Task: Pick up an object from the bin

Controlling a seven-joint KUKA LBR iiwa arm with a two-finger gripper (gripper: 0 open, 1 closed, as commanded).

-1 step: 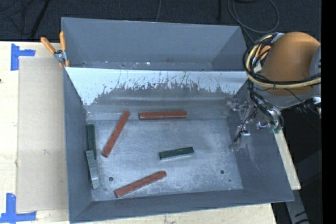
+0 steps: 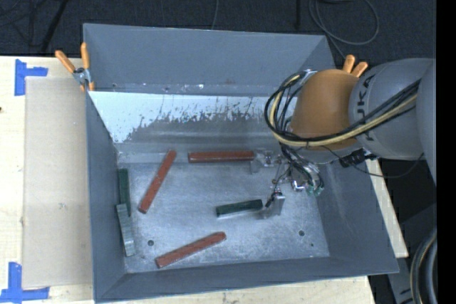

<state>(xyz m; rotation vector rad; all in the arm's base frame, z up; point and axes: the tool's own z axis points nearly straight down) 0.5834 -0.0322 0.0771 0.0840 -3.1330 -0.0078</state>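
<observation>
- Camera view, gripper (image 2: pixel 273 203): low over the floor of the bin (image 2: pixel 206 64), right of centre, at the right end of a short dark green bar (image 2: pixel 239 208). Whether it is spread or closed cannot be told.
- Arm (image 2: pixel 392 110): letters "UK" legible on the grey casing.
- Other contents: three red-brown bars (image 2: pixel 157 180); a dark green stick (image 2: pixel 123 185) and a grey stick (image 2: pixel 127 228) along the left wall.

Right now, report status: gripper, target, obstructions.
Gripper low at right end of dark green bar, centre of bin. Bar lies flat, not lifted. Nearest neighbour: red-brown bar, nearer the front, apart.
</observation>
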